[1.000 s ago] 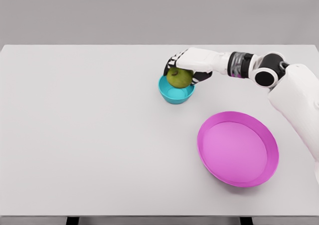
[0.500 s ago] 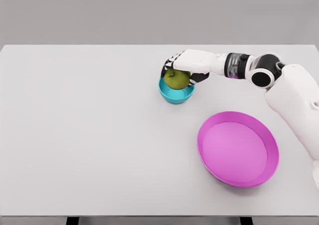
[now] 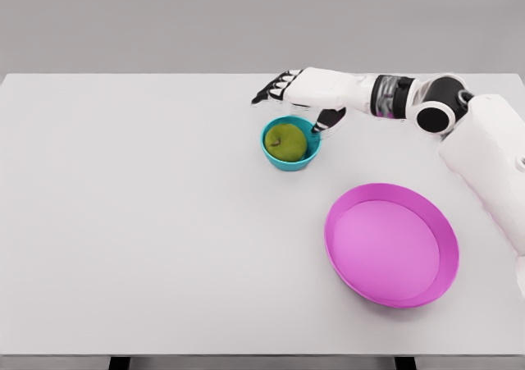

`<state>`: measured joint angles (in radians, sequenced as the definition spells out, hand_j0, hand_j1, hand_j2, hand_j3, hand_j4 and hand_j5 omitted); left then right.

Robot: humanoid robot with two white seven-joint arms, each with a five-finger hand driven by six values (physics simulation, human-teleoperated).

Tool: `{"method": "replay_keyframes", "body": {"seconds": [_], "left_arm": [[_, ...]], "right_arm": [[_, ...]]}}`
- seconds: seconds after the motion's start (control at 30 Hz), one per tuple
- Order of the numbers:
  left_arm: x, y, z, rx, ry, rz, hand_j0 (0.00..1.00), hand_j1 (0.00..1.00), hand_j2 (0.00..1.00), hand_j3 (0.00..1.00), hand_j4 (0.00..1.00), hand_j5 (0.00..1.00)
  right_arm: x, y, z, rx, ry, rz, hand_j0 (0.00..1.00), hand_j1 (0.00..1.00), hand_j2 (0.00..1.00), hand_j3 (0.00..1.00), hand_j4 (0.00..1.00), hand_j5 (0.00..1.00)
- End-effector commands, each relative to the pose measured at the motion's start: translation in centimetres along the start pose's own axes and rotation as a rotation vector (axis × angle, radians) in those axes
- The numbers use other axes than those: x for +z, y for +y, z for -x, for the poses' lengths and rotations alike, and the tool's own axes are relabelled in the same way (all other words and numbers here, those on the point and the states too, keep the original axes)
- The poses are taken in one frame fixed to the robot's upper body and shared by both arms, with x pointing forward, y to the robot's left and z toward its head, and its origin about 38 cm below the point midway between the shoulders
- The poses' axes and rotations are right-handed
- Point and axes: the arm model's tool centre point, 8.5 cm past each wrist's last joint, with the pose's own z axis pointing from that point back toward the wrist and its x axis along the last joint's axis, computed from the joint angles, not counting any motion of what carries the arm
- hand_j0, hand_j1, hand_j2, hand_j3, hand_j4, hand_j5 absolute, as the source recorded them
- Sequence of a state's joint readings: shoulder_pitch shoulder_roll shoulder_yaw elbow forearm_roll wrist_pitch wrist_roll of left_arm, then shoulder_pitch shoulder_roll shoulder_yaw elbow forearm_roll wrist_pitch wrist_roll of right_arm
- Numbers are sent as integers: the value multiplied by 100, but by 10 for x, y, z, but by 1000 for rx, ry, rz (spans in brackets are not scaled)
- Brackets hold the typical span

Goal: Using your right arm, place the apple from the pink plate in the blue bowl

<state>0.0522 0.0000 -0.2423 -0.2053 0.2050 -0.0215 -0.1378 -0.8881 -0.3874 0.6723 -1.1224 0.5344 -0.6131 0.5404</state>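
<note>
A green apple lies inside the small blue bowl near the middle of the white table. My right hand hovers just behind and above the bowl, open, its fingers spread and nothing in them; the thumb hangs by the bowl's right rim. The pink plate sits at the front right with nothing on it. No left arm shows.
The white table stretches wide to the left and front of the bowl. My right forearm reaches in from the right edge, above the table behind the pink plate.
The right hand let go of the apple, which dropped into the blue bowl. The fingers spread and the hand rose slightly toward the back.
</note>
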Motion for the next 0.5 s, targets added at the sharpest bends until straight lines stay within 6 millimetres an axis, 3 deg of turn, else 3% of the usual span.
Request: {"method": "replay_keyframes", "body": {"seconds": [0.0, 0.03, 0.1, 0.17, 0.23, 0.33, 0.4, 0.47], "left_arm": [[0, 0, 0, 0, 0, 0, 100, 100, 100, 100, 100, 100], [0, 0, 0, 0, 0, 0, 100, 100, 100, 100, 100, 100], [0, 0, 0, 0, 0, 0, 100, 100, 100, 100, 100, 100], [0, 0, 0, 0, 0, 0, 100, 100, 100, 100, 100, 100], [0, 0, 0, 0, 0, 0, 100, 100, 100, 100, 100, 100], [0, 0, 0, 0, 0, 0, 100, 100, 100, 100, 100, 100], [0, 0, 0, 0, 0, 0, 100, 100, 100, 100, 100, 100], [0, 0, 0, 0, 0, 0, 100, 100, 100, 100, 100, 100]], "right_arm": [[11, -5, 6, -6, 17, 19, 100, 100, 100, 100, 100, 100], [35, -16, 20, 2, 65, 53, 100, 100, 100, 100, 100, 100], [73, -35, 30, 50, 117, 97, 100, 100, 100, 100, 100, 100], [101, -38, 40, 47, 155, 96, 100, 100, 100, 100, 100, 100], [140, -19, 55, -42, 206, 97, 100, 100, 100, 100, 100, 100], [167, -1, 62, -133, 232, 165, 100, 100, 100, 100, 100, 100], [201, 7, 67, -179, 293, 279, 100, 100, 100, 100, 100, 100], [218, 24, 66, -205, 328, 289, 100, 100, 100, 100, 100, 100]]}}
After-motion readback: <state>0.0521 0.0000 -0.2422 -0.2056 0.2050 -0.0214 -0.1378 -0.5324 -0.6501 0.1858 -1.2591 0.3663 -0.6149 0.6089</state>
